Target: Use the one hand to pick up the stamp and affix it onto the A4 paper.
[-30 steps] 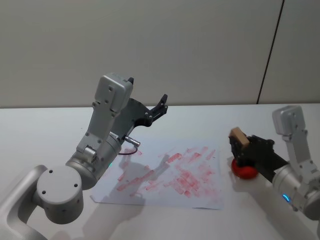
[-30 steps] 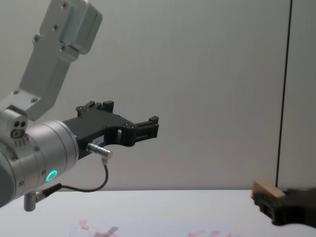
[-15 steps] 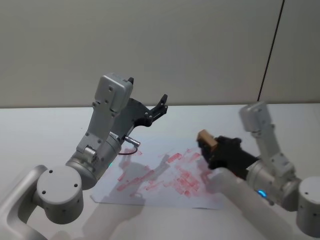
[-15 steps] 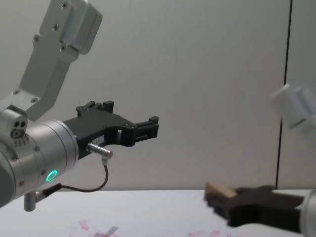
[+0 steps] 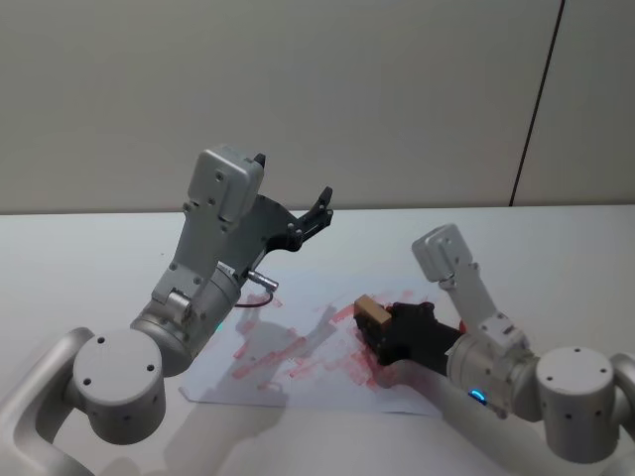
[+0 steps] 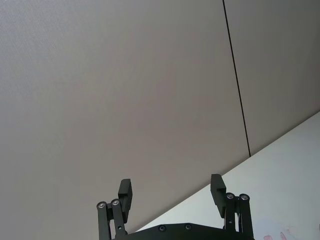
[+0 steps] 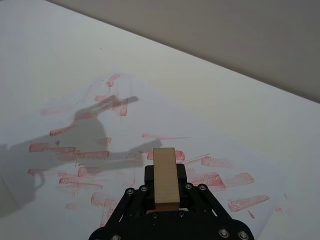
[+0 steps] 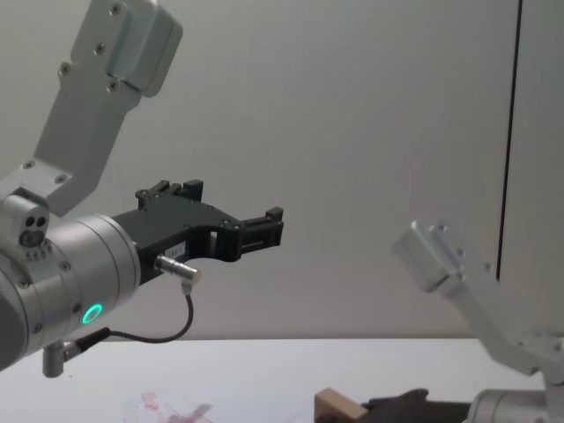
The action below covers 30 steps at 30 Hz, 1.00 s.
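One left arm point(image 5: 203, 268) beside A4 paper point(image 5: 327, 385)

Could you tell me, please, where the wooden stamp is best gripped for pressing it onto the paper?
Grip the stamp by its two long, flat, parallel sides near one end, coming in along its length from behind. The right end effector holds it that way over the paper, the block's far end sticking out free. The left end effector is open, raised aside.

Tan stamp point(image 7: 166, 175), black pincer point(image 5: 379, 327), paper point(image 5: 317, 392) seemingly white, red-smudged
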### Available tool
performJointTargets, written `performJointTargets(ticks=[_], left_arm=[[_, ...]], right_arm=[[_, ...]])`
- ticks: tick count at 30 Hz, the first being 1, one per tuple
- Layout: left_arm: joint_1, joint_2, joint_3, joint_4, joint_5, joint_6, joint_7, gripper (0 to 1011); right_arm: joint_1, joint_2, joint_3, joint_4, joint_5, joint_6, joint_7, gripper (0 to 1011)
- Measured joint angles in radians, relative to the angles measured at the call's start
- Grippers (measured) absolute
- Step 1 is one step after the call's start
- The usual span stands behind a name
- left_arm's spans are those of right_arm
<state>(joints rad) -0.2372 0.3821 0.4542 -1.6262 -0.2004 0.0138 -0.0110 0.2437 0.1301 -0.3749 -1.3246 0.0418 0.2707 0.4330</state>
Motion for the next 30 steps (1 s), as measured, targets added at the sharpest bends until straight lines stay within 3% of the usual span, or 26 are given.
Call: performJointTargets(ticks=[16,30], left_arm=[[0.0,0.0,0.0,0.0,0.0,0.0,0.0,1001],[0.0,0.0,0.0,0.0,0.0,0.0,0.0,1001]], right_arm=[[0.016,-0.02,-0.017,0.051,-0.015,0.046,-0.015,219],[0.005,-0.012,-0.008,0.003,0.023,0.053,-0.049,219]])
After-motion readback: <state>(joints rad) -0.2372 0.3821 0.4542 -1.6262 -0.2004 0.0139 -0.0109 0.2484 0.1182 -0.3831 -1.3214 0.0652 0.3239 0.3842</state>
